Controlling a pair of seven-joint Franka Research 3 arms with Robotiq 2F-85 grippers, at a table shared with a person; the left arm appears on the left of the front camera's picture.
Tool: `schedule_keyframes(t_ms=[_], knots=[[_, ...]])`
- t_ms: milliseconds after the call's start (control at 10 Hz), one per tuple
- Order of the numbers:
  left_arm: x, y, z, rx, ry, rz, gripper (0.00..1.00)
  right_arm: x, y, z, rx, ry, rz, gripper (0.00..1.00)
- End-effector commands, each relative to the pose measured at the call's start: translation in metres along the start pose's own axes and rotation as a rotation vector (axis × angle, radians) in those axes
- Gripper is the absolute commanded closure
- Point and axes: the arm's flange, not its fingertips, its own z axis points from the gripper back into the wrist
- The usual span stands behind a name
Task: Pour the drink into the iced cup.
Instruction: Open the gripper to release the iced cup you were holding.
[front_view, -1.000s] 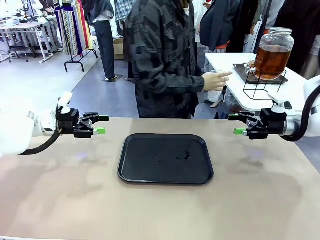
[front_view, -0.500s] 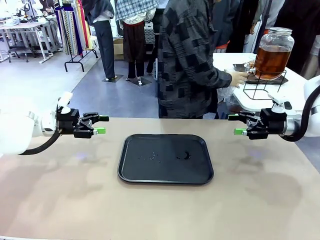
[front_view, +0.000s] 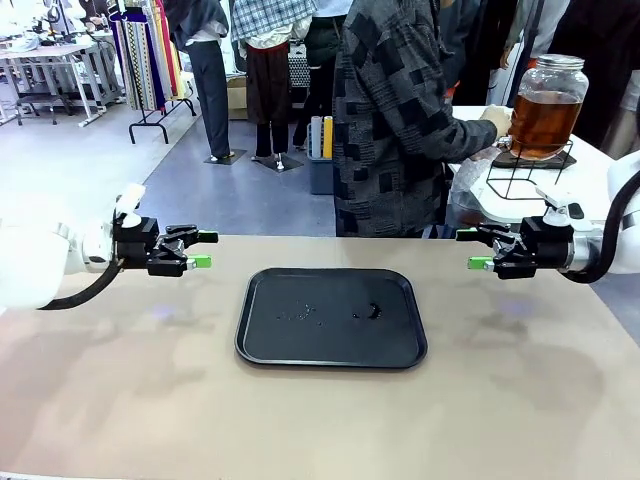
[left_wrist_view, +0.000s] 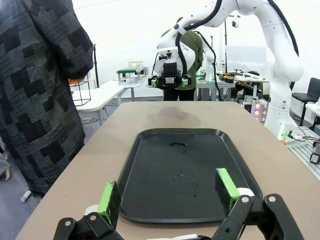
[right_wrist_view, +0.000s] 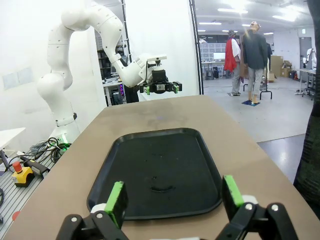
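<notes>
The drink (front_view: 543, 118), amber liquid in a large clear jar with a metal lid, stands on a black wire stand (front_view: 528, 170) on a white side table behind the far right corner. A person in a dark patterned sweater (front_view: 400, 120) holds a hand (front_view: 496, 120) at the jar's base. The iced cup is hidden from me. My left gripper (front_view: 205, 250) hovers open over the table's left side, with nothing in it. My right gripper (front_view: 470, 250) hovers open on the right, also holding nothing. Each wrist view looks across the tray past its own open gripper (left_wrist_view: 167, 192) (right_wrist_view: 174, 196).
A black tray (front_view: 243, 340) with a few droplets lies mid-table between the grippers, its rim (left_wrist_view: 131, 155) (right_wrist_view: 100, 192) close under each wrist camera. The white side table (front_view: 600, 160) stands beyond the right arm. Other people and clothes racks stand farther back.
The person has stepped to the right and reached a hand up to the jar. Both arms and grippers have stayed still.
</notes>
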Motion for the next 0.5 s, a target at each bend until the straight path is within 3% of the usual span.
schedule_keyframes(t_ms=[0, 400], knots=[[0.0019, -0.0005, -0.0006, 0.0, 0.0, -0.002, 0.0, 0.0034, 0.0003, -0.001, 0.005, -0.002, 0.002, 0.0], [0.0019, -0.0005, -0.0006, 0.0, 0.0, -0.002, 0.0, 0.0034, 0.0003, -0.001, 0.005, -0.002, 0.002, 0.0]])
